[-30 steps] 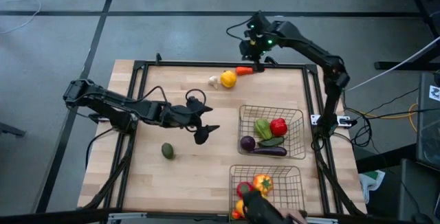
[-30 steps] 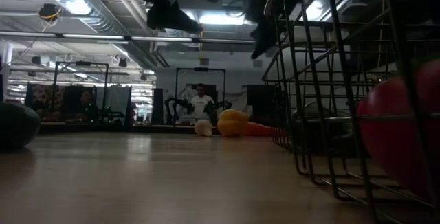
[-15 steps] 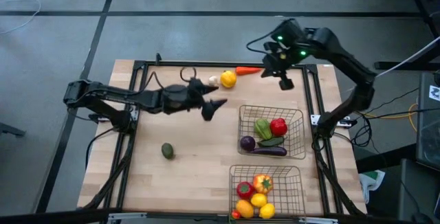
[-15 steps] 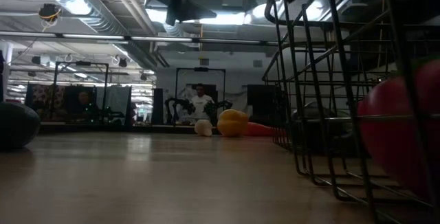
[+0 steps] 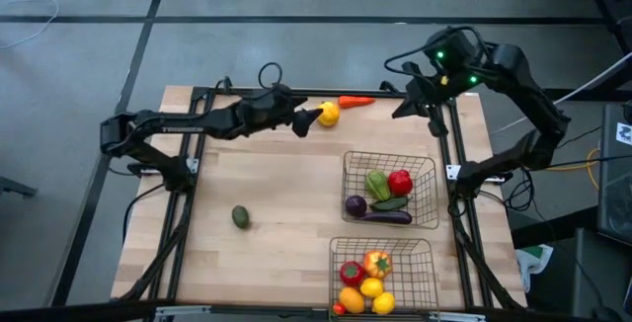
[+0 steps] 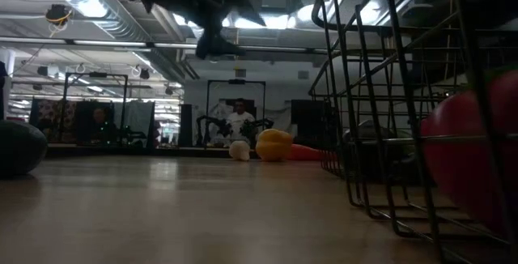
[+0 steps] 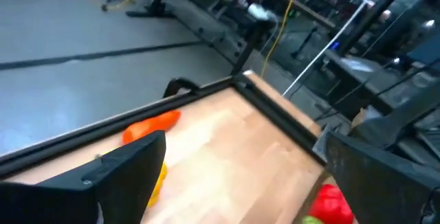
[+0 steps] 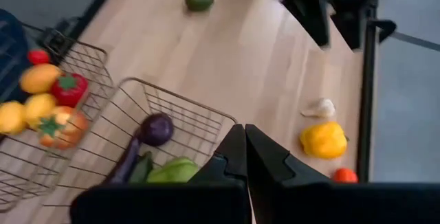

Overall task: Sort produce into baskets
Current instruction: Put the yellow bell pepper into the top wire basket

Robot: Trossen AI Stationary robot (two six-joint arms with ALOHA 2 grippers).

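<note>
Two loose pieces, the garlic (image 5: 307,117) and yellow pepper (image 5: 329,114), sit right under the wide-open, empty left gripper (image 5: 308,121), far nearer than the closed, empty right gripper (image 5: 413,108).

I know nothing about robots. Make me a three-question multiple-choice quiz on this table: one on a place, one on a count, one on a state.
1. Where does the green avocado lie?
A. in a basket
B. on the bare wooden table
C. in a gripper

2. How many wire-mesh baskets are there?
A. one
B. two
C. four

3. How are the right gripper's fingers?
A. shut, holding nothing
B. wide open
C. shut on a lemon

Answers: 1 B, it sits alone on the wood, apart from the baskets. 2 B, a far basket and a near basket. 3 A, the right wrist view shows the fingers pressed together, nothing between them.
</note>
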